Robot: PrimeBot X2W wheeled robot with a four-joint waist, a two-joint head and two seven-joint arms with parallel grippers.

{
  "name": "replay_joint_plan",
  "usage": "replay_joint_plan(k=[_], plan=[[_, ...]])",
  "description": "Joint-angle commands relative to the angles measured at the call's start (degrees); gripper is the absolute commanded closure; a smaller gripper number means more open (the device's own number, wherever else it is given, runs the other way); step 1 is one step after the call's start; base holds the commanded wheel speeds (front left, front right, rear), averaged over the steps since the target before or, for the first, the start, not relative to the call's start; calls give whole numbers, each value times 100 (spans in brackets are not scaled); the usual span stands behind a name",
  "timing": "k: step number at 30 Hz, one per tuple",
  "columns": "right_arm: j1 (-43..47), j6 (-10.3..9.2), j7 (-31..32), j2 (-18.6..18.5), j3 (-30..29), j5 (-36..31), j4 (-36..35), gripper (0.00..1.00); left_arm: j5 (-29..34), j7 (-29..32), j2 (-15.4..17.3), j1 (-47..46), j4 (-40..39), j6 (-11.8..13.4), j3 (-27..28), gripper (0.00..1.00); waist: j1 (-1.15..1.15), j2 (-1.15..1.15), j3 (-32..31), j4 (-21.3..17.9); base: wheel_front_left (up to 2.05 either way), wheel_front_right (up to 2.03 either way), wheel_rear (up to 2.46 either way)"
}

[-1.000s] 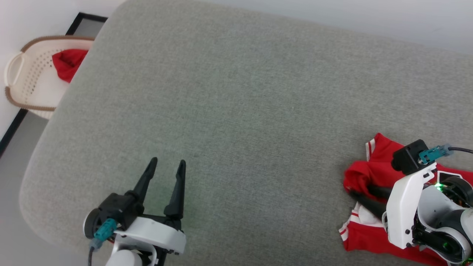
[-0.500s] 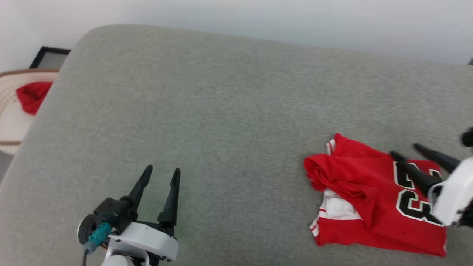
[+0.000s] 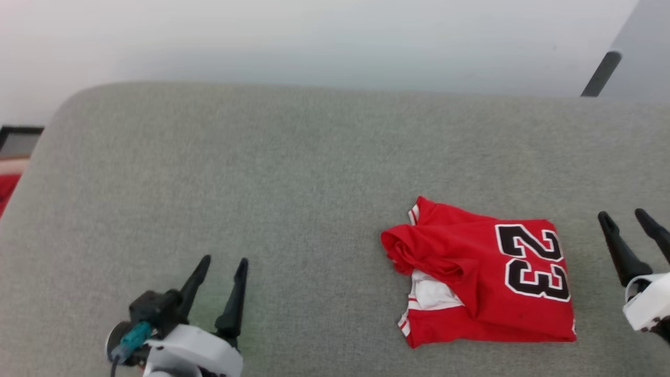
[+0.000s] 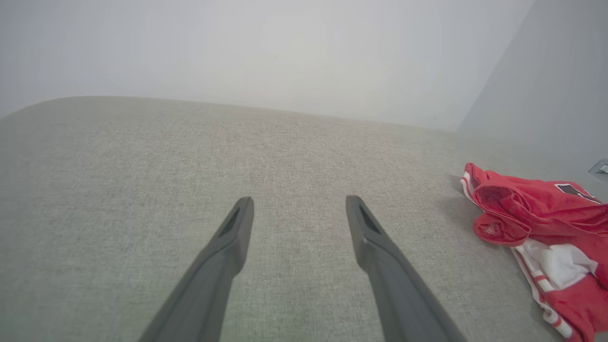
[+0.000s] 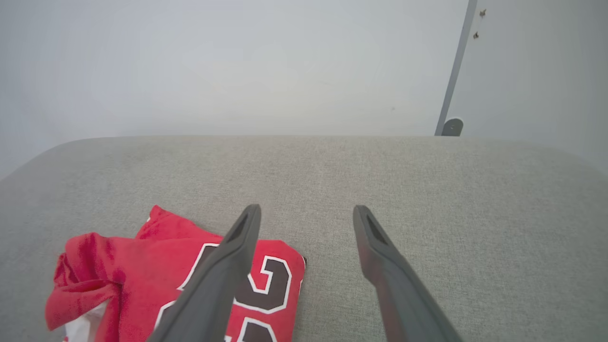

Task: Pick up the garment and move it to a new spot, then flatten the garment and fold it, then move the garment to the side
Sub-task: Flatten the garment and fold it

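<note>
The garment (image 3: 481, 280), a red jersey with a black number 23, lies folded on the grey cushioned surface (image 3: 293, 173), right of centre. A white sleeve shows at its lower left fold. My right gripper (image 3: 623, 214) stands open just right of the garment, apart from it, nothing between its fingers. My left gripper (image 3: 224, 259) is open at the lower left, far from the garment. In the left wrist view the garment (image 4: 536, 213) lies off to the right of my left gripper (image 4: 299, 202). In the right wrist view my right gripper (image 5: 306, 211) hovers beside the garment (image 5: 142, 266).
A pale wall runs behind the grey surface's far edge. A dark post (image 3: 599, 73) stands at the upper right. At the far left edge, a bit of red cloth (image 3: 6, 191) shows beyond the surface.
The right gripper has opened, let go of the garment and drawn back to its right. The head camera has swung right and up, so the basket has slid mostly out of frame.
</note>
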Motion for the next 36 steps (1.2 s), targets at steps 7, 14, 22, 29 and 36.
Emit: replay_joint_plan(k=[7,14,22,29,36], plan=[[265,-2,-845,221,99,-269,231,0,38,3,49,471,-83,-10,280,0,0,0,-752,-289,0,0,0],[686,-2,-1111,375,-4,-491,-1,0,162,3,-41,913,-394,-10,533,0,0,0,-984,-199,0,0,0],[1475,-2,-1141,662,-426,-794,-472,0,352,3,-56,1349,-713,-9,650,0,0,0,-1170,58,0,0,0],[2230,-2,-884,941,-1075,-994,-1013,0,390,3,-121,1797,-1013,-10,898,0,0,0,-1229,162,0,0,0],[2649,-2,-633,1173,-1491,-1135,-1509,0,433,3,-127,2135,-1345,-10,1045,0,0,0,-1211,210,0,0,0]])
